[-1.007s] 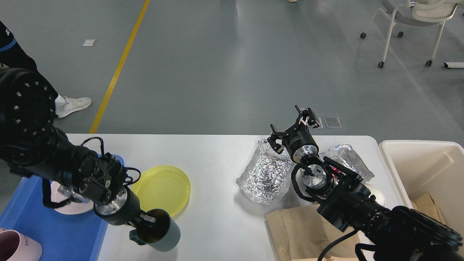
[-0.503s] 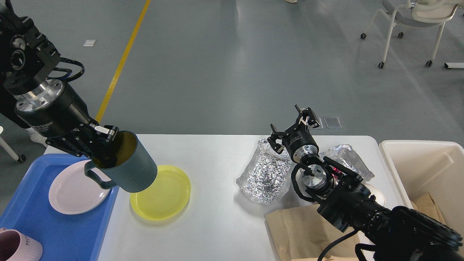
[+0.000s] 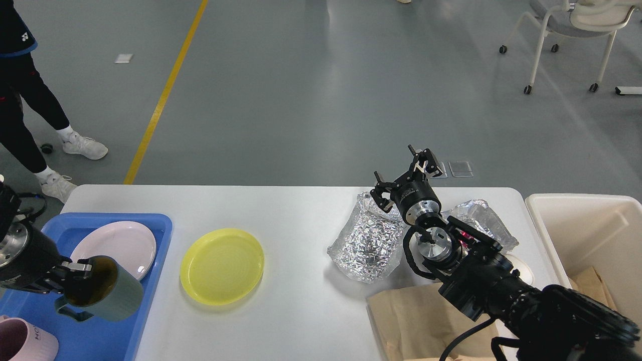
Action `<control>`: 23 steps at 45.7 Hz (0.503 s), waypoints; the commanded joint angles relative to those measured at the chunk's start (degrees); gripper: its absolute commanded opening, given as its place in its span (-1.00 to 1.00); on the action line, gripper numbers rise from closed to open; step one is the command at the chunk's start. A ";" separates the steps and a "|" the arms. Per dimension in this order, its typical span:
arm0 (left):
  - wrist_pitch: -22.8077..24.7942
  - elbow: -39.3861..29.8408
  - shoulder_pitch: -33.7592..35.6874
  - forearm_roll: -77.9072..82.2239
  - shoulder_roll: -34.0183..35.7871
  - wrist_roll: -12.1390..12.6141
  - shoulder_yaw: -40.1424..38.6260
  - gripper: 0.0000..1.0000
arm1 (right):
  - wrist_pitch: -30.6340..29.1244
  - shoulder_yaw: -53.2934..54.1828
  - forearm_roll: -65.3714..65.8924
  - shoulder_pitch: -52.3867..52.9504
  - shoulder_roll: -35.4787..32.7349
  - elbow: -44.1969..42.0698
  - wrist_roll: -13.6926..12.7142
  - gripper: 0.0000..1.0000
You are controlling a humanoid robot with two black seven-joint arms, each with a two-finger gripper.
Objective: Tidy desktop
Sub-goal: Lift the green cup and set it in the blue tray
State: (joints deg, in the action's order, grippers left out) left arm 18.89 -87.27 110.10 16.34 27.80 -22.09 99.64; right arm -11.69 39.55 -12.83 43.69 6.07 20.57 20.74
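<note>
Your left gripper (image 3: 75, 273) grips the rim of a dark green mug (image 3: 103, 296) over the blue tray (image 3: 108, 333); your right gripper (image 3: 407, 175) is spread wide and holds nothing, above the crumpled foil (image 3: 366, 245). Beneath both lies the desktop (image 3: 296, 210), white, matte and round-cornered, bearing a yellow plate (image 3: 222, 265).

pink mug (image 3: 25, 341) | dark letters, partly cut off | unreadable

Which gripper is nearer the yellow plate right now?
Left. The left gripper, holding the green mug, is over the blue tray beside the yellow plate; the right gripper is past the foil.
</note>
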 commanded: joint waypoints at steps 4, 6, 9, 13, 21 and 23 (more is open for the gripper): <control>-2.01 -0.18 -6.12 -0.16 0.94 0.02 -0.15 -1.00 | 0.00 0.00 0.00 -0.01 0.00 -0.01 0.00 1.00; -2.27 -0.09 -7.26 -0.25 0.85 0.02 -0.41 -1.00 | 0.00 0.00 0.00 -0.01 0.00 0.08 0.00 1.00; -3.33 0.00 -9.46 -0.34 0.59 0.11 -0.50 -1.00 | 0.00 0.00 0.00 -0.01 0.00 0.08 0.00 1.00; -7.10 0.17 -12.62 -0.34 -0.03 0.20 -0.59 -1.00 | 0.00 0.00 0.00 -0.01 0.00 -0.01 0.00 1.00; -12.03 1.40 -15.88 -0.43 -0.29 1.08 -0.59 -1.00 | 0.00 0.00 0.00 -0.01 0.00 -0.01 0.00 1.00; -12.47 2.28 -16.41 -0.43 -0.20 1.43 -0.59 -1.00 | 0.00 0.00 0.00 -0.01 0.00 0.08 0.00 1.00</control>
State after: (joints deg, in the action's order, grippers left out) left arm 8.27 -86.56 95.29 15.93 27.55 -21.47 99.05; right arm -11.69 39.55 -12.83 43.69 6.07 20.61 20.74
